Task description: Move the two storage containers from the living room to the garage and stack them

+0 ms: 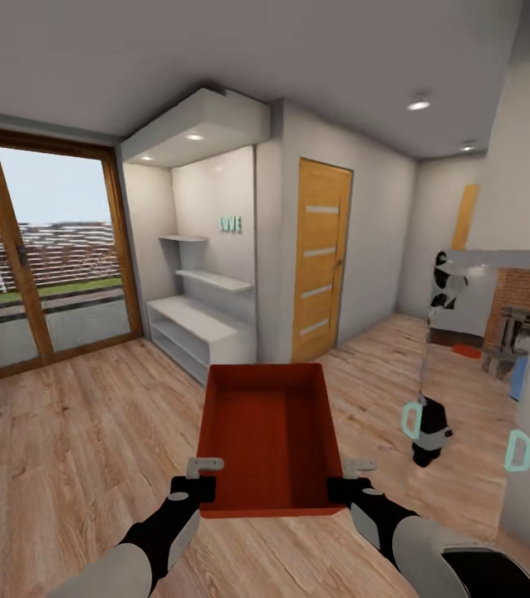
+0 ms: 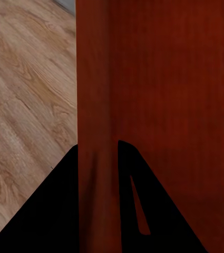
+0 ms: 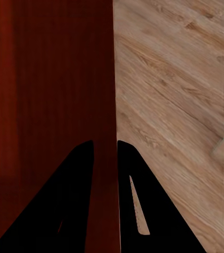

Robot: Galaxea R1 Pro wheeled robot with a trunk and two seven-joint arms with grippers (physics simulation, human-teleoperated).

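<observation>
Two black-and-grey arms with pale metal grippers

Each forearm is seen in the head view to be clad in a smooth light-grey shell, which gives way to a black wrist section near the tool. The left gripper (image 1: 204,467) and the right gripper (image 1: 357,468) are finished in light grey metal with angular, bracket-like tips. In the wrist views, the fingers (image 2: 54,211) (image 3: 64,205) are rendered as flat black wedges, and a narrow slot is cut into one finger of each pair.
</observation>
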